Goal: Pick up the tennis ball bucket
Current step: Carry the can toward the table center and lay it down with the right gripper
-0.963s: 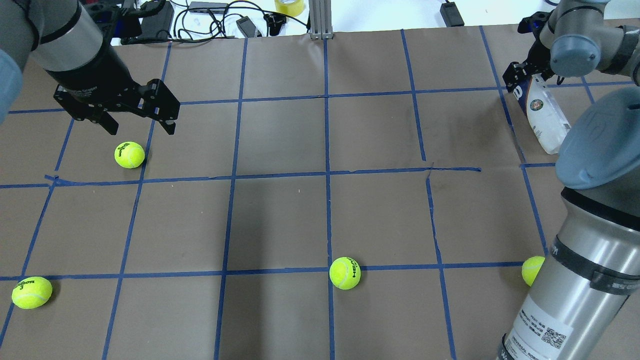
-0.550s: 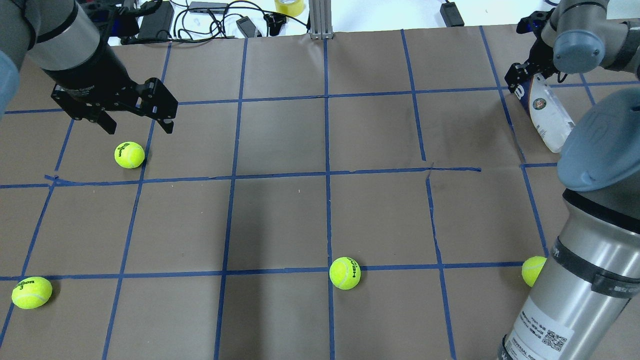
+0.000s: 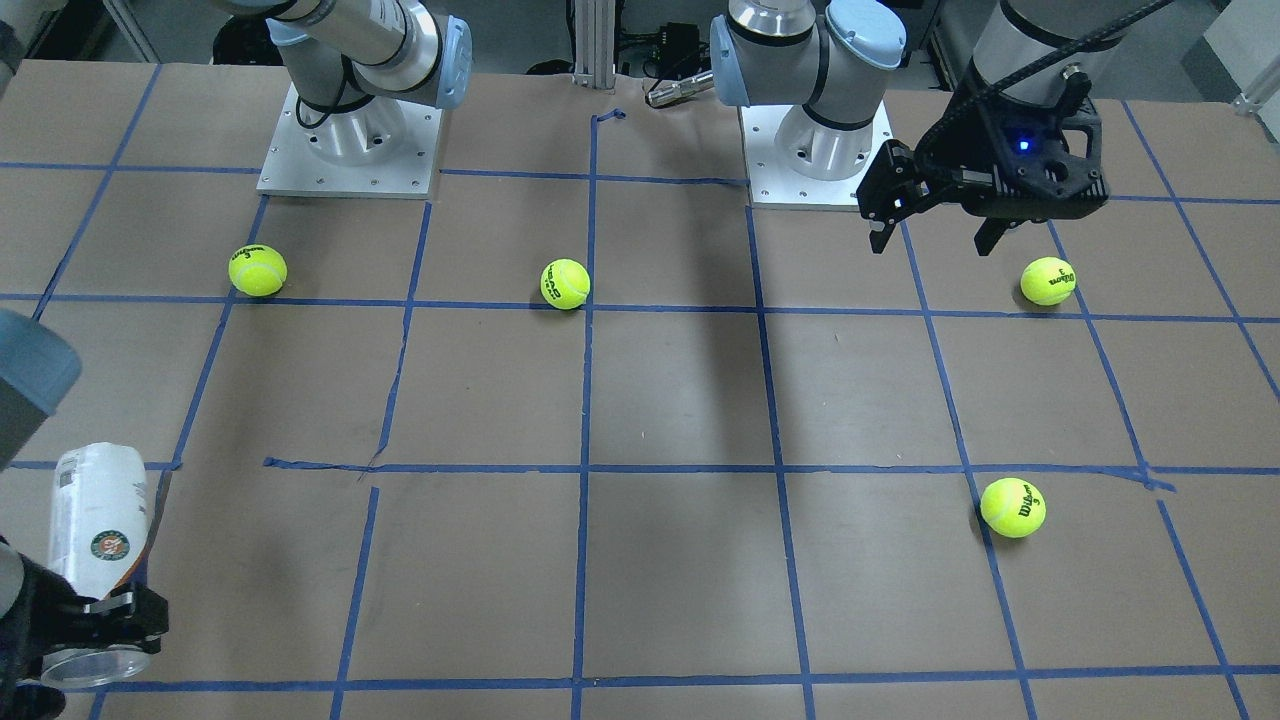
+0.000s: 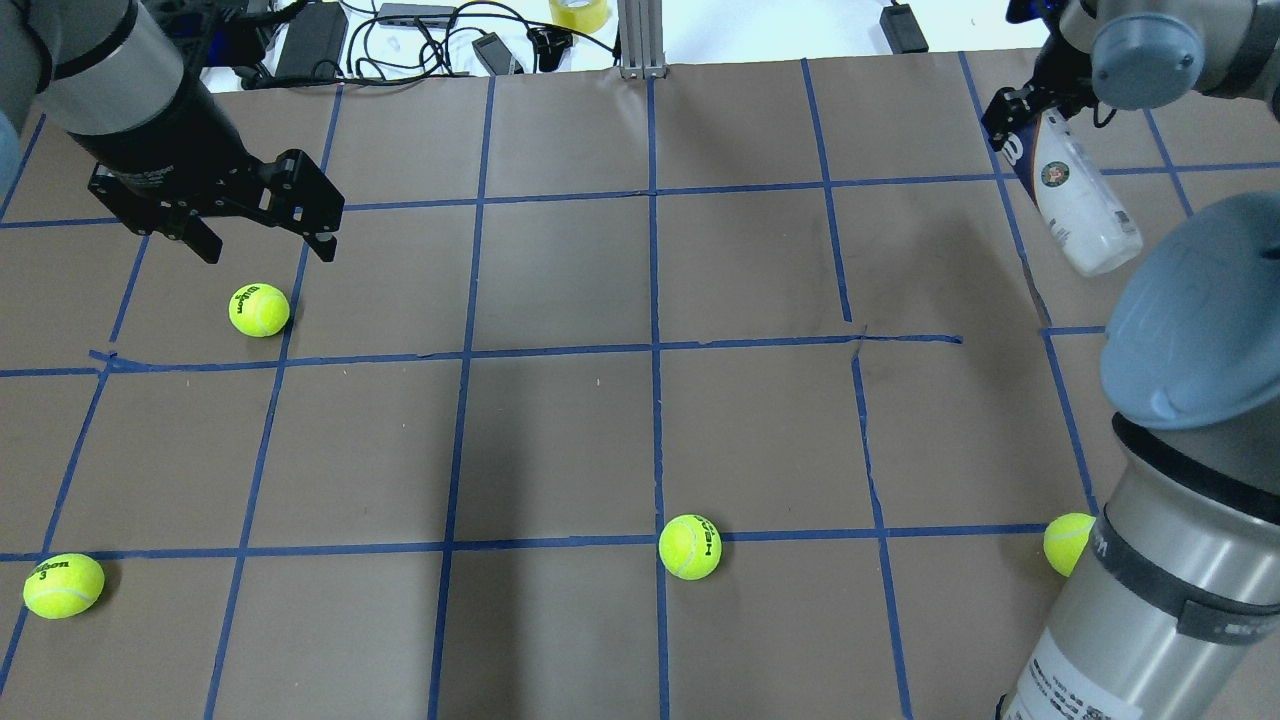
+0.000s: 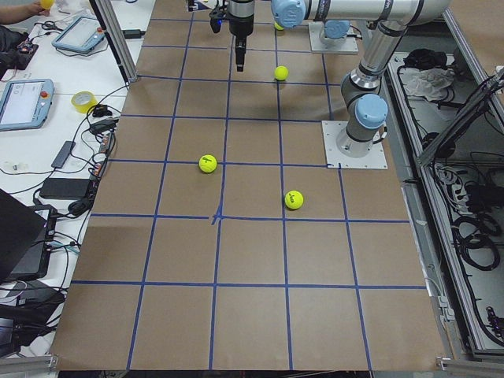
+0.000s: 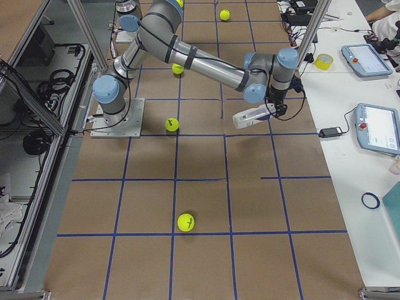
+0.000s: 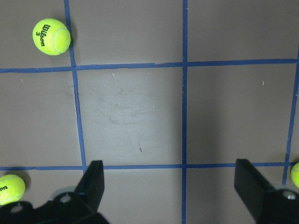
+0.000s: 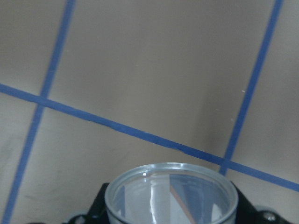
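The tennis ball bucket is a clear can with a white and navy label. My right gripper is shut on it near its open end and holds it tilted above the table at the far right. It also shows in the front view, the right side view, and as an open rim in the right wrist view. My left gripper is open and empty, hovering just beyond a tennis ball. Its fingers frame bare table.
Three more tennis balls lie at the near left, near middle and near right, the last beside my right arm. Cables, adapters and a tape roll line the far edge by a metal post.
My right gripper has risen and moved toward the far edge with the bucket, whose lower end has come up. My left gripper has drifted slightly farther back.
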You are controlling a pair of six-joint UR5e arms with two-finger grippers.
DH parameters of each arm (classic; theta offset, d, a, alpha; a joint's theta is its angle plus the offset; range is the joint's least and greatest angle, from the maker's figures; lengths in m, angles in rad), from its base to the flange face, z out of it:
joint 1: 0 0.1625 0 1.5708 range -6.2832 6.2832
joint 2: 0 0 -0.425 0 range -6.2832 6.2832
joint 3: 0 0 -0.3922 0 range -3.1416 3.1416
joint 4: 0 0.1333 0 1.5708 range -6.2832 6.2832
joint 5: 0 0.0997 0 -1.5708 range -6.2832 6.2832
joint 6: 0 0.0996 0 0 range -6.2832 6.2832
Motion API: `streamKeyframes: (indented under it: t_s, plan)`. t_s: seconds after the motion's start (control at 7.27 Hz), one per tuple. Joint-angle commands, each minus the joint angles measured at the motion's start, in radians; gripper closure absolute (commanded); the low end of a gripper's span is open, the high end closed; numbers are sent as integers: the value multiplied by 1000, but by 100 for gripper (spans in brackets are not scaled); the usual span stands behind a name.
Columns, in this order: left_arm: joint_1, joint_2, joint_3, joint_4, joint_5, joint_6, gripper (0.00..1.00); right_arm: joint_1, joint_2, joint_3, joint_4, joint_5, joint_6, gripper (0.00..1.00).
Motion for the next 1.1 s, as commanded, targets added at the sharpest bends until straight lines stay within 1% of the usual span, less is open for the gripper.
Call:
streamKeyframes:
  t_s: [0.0, 0.14, 0.28, 0.41, 0.55, 0.69, 0.83, 0.96]
  plan:
    - [46, 8, 6, -2, -6, 28, 0, 172, -40, 1, 22, 10, -60, 54]
    - [50, 11, 4, -2, -3, 39, 0, 247, -38, 1, 9, 10, -200, 54]
    - [50, 11, 6, -3, 14, 51, 0, 313, -40, 1, 5, 16, -285, 55]
    - [50, 15, 4, -31, 75, 72, 0, 388, -35, 1, 5, 39, -344, 59]
    - [53, 15, 4, -31, 109, 89, 0, 468, -11, 1, -4, 67, -399, 60]
    - [67, 15, 6, -28, 102, 94, 0, 549, 41, 3, -83, 126, -427, 61]
    - [88, 15, 7, -25, 100, 103, 0, 611, 69, 6, -108, 122, -454, 61]
    - [95, 15, 7, -25, 100, 103, 0, 617, 107, 29, -126, 131, -540, 61]
